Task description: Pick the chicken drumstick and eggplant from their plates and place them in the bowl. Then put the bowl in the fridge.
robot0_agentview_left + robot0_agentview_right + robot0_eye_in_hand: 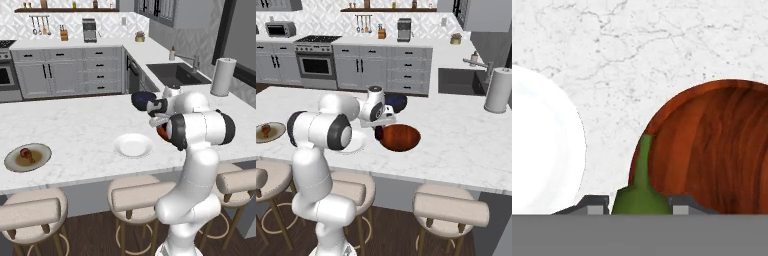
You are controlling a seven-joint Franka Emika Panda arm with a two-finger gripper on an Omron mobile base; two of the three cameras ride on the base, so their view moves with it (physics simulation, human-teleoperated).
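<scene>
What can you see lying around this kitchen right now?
Eggplant: one, green stem showing, gripped over the bowl's edge.
Bowl: one, red-brown, on the island.
White plate: one, bare, beside the bowl.
Grey-green plate: one, far left of the island.
Chicken drumstick: one, reddish-brown, on that plate.
Dark blue bowl: one, behind the arm.
Paper towel roll: one, white, by the sink.
Tool: one, closed on the eggplant.

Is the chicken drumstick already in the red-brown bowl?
No. The chicken drumstick lies on the grey-green plate at the counter's far left, well apart from the red-brown bowl.
</scene>
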